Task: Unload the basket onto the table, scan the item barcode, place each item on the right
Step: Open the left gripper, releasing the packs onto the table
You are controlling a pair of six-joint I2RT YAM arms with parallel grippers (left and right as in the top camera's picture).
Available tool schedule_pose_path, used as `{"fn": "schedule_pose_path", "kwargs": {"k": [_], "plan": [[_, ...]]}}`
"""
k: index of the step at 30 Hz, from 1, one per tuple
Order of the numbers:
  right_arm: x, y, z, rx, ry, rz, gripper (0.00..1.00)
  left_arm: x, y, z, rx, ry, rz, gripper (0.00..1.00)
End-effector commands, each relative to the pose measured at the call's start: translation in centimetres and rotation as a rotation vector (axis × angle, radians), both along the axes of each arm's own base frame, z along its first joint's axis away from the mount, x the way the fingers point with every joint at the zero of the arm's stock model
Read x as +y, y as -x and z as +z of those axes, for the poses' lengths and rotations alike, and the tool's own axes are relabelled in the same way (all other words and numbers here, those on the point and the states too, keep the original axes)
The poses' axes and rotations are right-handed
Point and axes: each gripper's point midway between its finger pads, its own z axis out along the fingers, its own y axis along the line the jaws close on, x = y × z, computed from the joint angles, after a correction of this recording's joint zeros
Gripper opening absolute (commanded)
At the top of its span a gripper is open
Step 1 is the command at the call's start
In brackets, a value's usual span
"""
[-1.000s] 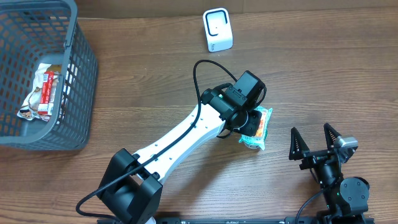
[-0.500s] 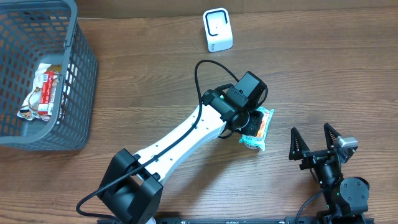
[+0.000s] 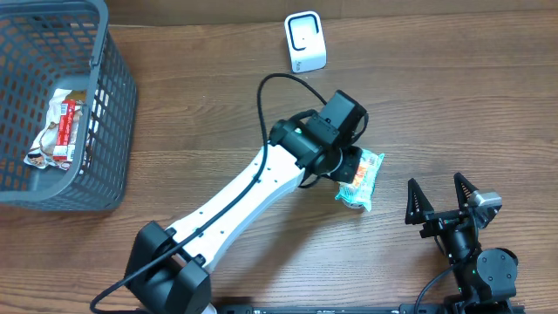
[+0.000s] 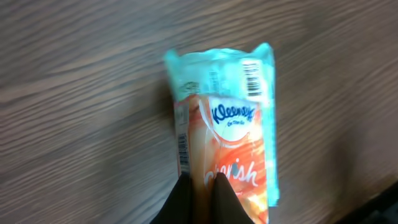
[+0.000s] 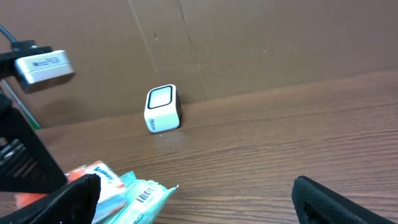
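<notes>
The item is an orange and teal Kleenex tissue pack (image 3: 364,179) right of the table's middle. In the left wrist view the pack (image 4: 231,124) shows a barcode (image 4: 250,68) on its teal far end. My left gripper (image 3: 347,166) is shut on the pack's near end, its two dark fingertips (image 4: 183,190) pinching the orange wrapper. I cannot tell whether the pack rests on the wood or hangs just above it. The white scanner (image 3: 305,42) stands at the back, apart from the pack. My right gripper (image 3: 443,195) stands open at the front right, empty, with the pack (image 5: 127,191) by its left finger.
A grey mesh basket (image 3: 112,105) at the back left holds a snack wrapper (image 3: 61,126). The right wrist view shows the scanner (image 5: 162,108) before a brown cardboard wall (image 5: 249,43). Bare wood lies between pack and scanner.
My left gripper has closed on the tissue pack, and the left arm has shifted slightly up and to the left. The right arm has not moved.
</notes>
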Motion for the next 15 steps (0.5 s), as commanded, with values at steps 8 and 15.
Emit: {"fn": "schedule_pose_path", "kwargs": {"k": [8, 15], "plan": [[-0.2, -0.1, -0.4, 0.007, -0.003, -0.011, 1.00, 6.7, -3.1, 0.9, -0.142, -0.260, 0.126, 0.04], [-0.2, -0.1, -0.4, 0.007, -0.003, -0.011, 1.00, 9.1, -3.1, 0.3, -0.137, -0.365, 0.159, 0.04]]}}
